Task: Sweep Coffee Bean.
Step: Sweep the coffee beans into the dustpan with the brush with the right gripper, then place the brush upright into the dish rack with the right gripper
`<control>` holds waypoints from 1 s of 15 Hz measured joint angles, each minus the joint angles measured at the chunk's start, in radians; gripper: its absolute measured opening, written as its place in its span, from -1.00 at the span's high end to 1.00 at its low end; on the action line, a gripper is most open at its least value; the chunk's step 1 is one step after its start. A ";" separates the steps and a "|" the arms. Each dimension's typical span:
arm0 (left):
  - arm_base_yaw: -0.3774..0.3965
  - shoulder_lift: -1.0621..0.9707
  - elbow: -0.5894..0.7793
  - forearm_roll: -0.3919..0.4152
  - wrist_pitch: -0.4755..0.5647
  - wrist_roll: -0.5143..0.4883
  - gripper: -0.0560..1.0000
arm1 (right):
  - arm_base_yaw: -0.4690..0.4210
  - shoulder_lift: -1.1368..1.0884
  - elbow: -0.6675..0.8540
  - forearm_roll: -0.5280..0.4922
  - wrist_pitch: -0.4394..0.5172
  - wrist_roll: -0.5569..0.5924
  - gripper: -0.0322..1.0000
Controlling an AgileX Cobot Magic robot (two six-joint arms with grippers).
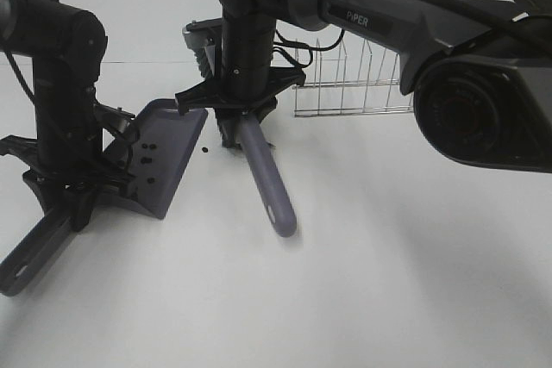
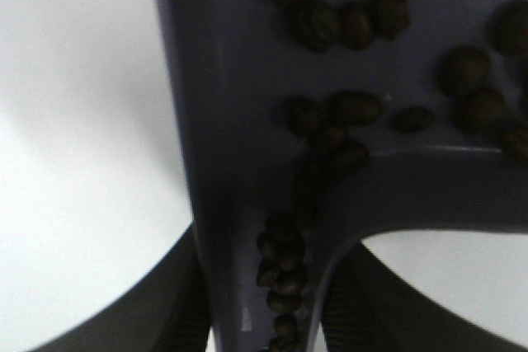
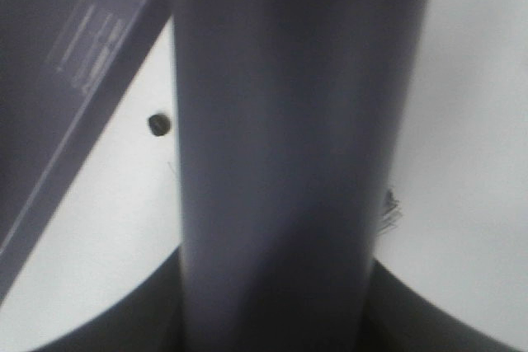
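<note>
**Left pincer** (image 1: 79,196): closed on the dustpan (image 1: 172,140), gripping it by the handle. In the left wrist view the dark fingers (image 2: 169,315) press on the narrow neck of the dustpan (image 2: 214,121) from both sides. The tray extends forward from this pincer, with its lip pointing toward the other arm. The free end of the handle projects behind the pincer.

**Right pincer** (image 1: 240,114): closed on the brush (image 1: 269,187), gripping the handle close to the head. The head sits directly below this pincer, down at the white table (image 1: 388,282). The long free end of the handle slants out from the pincer toward the near side. In the right wrist view the brush (image 3: 289,162) fills the middle of the frame, and a few bristle tips show past its edge.

**Location of the coffee bean** (image 1: 147,157): the bulk lies inside the tray, just ahead of the left pincer. The left wrist view shows the coffee bean (image 2: 330,117) scattered over the tray floor, with a file of beans running down the handle channel between the fingers.

One stray bean (image 1: 204,149) lies on the table between the dustpan lip and the brush head, just beside the right pincer and clear of the pan. The right wrist view shows this stray bean (image 3: 159,125) in the gap between the pan edge and the handle.

A wire rack (image 1: 354,84) stands behind the right pincer — apart from it.
</note>
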 joint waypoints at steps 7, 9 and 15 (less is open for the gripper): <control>0.003 0.007 -0.005 -0.049 0.019 0.010 0.26 | -0.002 0.041 0.000 0.455 -0.187 -0.071 0.27; 0.003 0.007 -0.005 -0.049 0.018 0.020 0.26 | -0.025 0.010 0.000 0.520 -0.196 -0.120 0.27; 0.025 -0.005 -0.005 -0.092 -0.014 0.026 0.27 | -0.094 -0.167 0.000 0.301 -0.050 -0.132 0.27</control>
